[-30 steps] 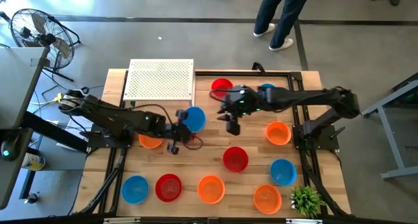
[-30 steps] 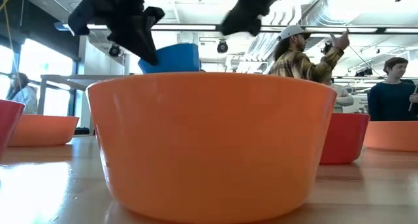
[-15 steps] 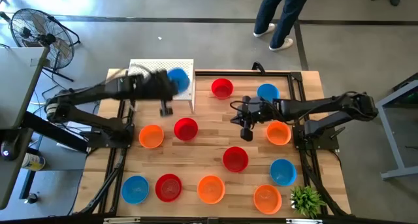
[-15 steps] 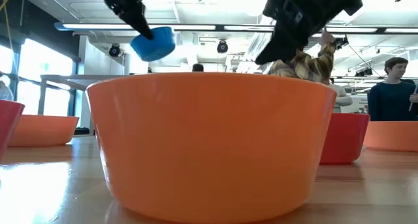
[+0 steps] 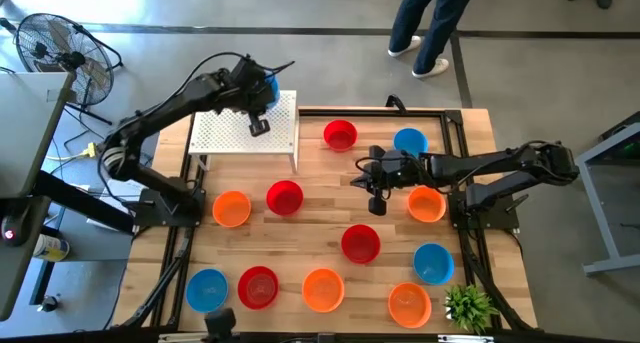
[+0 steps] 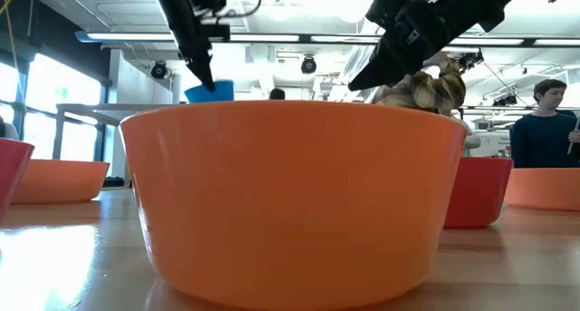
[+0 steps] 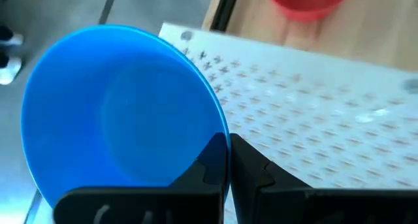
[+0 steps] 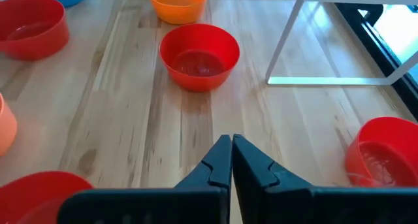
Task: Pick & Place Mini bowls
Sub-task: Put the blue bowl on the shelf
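The left gripper (image 5: 262,105), clamped on a blue bowl (image 7: 121,113), has carried it from the table up over the white stand (image 5: 246,133), ready for release, while the right gripper (image 5: 374,188), fingers closed and empty, waits right of the stand.

Light wooden slatted table (image 5: 310,221) with black frame rails. On it: white perforated stand (image 5: 228,133) at far-left corner, small green plant (image 5: 468,305) at near-right corner, eleven small glossy plastic bowls (image 5: 285,197) scattered upright — four red, four orange, three blue, none touching.
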Robot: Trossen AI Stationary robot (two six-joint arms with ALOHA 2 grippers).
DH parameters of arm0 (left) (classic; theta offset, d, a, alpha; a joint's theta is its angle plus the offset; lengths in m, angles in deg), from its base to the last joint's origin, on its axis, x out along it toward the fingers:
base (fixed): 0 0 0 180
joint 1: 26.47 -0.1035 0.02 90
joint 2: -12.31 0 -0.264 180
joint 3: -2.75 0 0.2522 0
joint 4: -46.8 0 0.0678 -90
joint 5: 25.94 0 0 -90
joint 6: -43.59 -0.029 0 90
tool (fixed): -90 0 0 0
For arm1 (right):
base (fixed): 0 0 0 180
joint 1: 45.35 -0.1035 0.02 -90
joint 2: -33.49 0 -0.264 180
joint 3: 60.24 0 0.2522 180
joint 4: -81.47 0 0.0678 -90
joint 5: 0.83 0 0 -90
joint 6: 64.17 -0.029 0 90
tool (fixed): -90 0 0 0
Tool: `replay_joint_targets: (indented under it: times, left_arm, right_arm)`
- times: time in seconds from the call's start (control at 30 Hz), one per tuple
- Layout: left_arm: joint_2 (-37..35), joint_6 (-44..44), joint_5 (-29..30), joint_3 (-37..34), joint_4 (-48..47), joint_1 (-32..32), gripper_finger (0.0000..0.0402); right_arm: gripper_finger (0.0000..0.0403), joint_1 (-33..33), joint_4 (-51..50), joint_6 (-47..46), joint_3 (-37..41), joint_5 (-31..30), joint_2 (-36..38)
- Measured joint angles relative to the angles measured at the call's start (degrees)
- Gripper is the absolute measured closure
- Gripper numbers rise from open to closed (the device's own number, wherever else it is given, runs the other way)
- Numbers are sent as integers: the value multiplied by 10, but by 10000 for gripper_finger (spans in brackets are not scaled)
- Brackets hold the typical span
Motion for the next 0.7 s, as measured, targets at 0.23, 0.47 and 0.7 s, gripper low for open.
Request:
replay_joint_targets:
  times: [0.23, 0.47, 0.7]
  left_arm:
    - [21, -9, -32, -1, -2, -28, 402]
    - [20, -15, -64, -1, 0, -27, 402]
    - [35, -12, -42, 0, 1, -27, 402]
  right_arm:
    - [402, 0, -1, 7, 0, 0, 0]
    - [402, 0, -1, 12, 0, 0, 0]
    - [402, -8, -1, 7, 0, -2, 0]
